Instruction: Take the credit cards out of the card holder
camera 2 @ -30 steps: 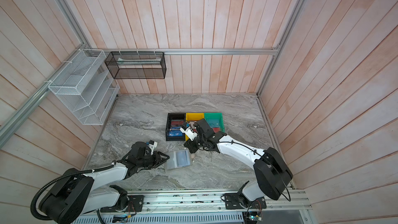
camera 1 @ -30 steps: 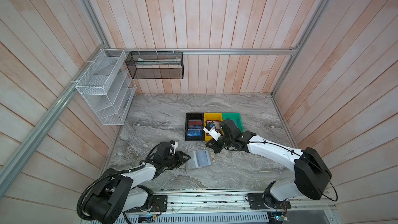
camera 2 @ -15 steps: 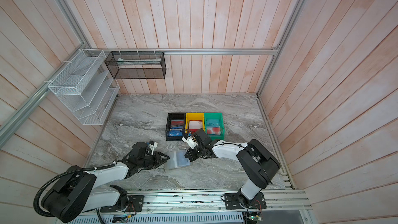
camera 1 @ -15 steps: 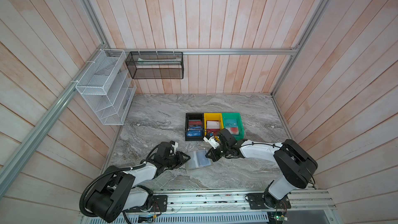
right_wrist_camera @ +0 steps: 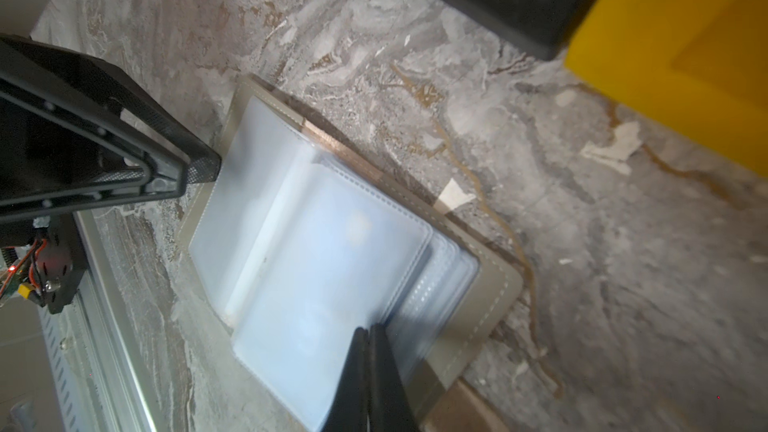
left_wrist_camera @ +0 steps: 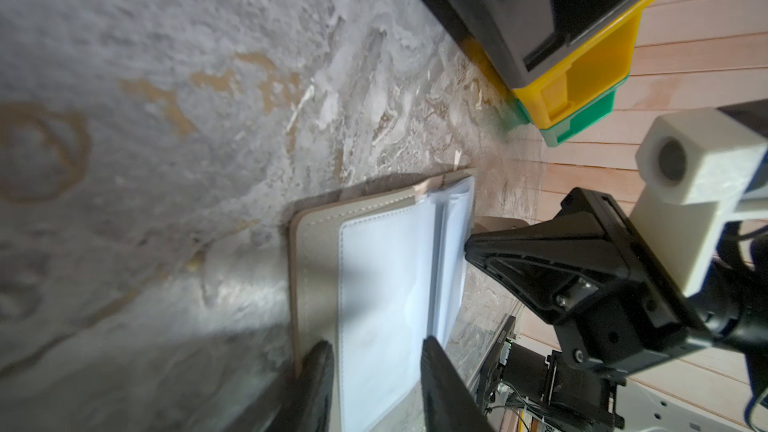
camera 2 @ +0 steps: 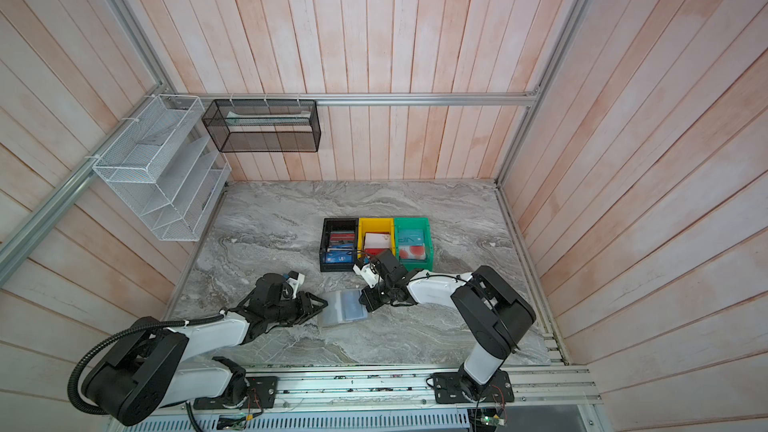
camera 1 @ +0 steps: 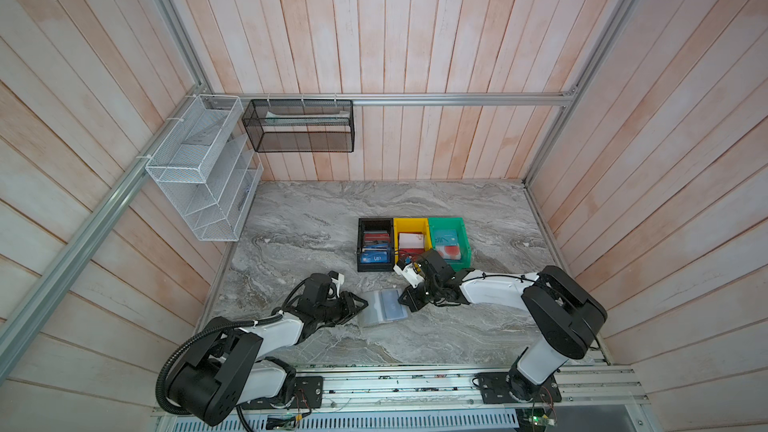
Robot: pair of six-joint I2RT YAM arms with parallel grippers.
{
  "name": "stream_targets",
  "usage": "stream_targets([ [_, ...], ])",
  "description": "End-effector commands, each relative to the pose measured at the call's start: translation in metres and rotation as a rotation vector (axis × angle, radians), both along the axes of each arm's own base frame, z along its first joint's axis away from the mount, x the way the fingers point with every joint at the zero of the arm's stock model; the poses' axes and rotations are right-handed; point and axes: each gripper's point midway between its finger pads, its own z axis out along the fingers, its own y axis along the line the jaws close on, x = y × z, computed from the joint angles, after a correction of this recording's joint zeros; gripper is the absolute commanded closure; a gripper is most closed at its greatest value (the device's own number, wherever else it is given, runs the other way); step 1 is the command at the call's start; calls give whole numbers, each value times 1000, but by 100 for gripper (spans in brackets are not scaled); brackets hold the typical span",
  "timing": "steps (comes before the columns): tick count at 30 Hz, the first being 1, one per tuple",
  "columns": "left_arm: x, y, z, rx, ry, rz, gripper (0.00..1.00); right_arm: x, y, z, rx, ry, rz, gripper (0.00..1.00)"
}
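Note:
The grey card holder point(camera 1: 380, 310) point(camera 2: 341, 310) lies open on the marble table, its translucent pockets up. My left gripper point(camera 1: 360, 305) point(left_wrist_camera: 376, 376) is open and straddles the left pocket page over the grey cover point(left_wrist_camera: 316, 268). My right gripper point(camera 1: 403, 300) point(right_wrist_camera: 370, 332) is shut, its tips at the edge of the top pocket on the holder's point(right_wrist_camera: 492, 297) right side. A faint bluish shape shows through that pocket; I cannot tell if it is a card. Among the credit cards, a teal VIP one point(camera 1: 444, 238) lies in the green bin and a whitish one point(camera 1: 411, 239) in the yellow bin.
Black bin point(camera 1: 360, 243), yellow bin point(camera 1: 409, 222) and green bin point(camera 1: 448, 221) stand side by side just behind the holder, close to the right wrist. A white wire rack point(camera 1: 199, 168) and a black mesh basket point(camera 1: 299, 126) hang on the back-left walls.
The right gripper has come from over the yellow bin down to the holder's right edge, leaving the whitish card in view in that bin. The left gripper has stayed at the left edge.

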Motion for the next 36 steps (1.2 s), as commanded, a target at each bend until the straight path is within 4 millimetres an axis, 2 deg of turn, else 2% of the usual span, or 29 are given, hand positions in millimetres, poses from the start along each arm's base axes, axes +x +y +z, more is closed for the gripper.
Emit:
stream_targets([
  [1,-11,11,-25,74,74,22,61,-4,1,-15,-49,28,10,100],
  [7,-12,10,-25,74,74,20,61,-14,16,-16,-39,44,60,100],
  [15,-12,9,-20,69,69,13,62,-14,16,-13,-36,43,55,100],
  [18,-6,5,1,51,30,4,62,-14,16,-13,-38,46,57,100],
  [22,2,6,40,42,-53,13,61,-16,14,-15,-46,52,58,100],
  [26,5,-4,70,-53,-131,1,60,-17,13,-17,-50,57,57,100],
  [31,2,-20,64,-142,-116,-32,62,-17,13,-19,-51,61,56,100],
  [36,4,-38,64,-150,-109,-63,62,-18,13,-20,-51,69,60,100],
])
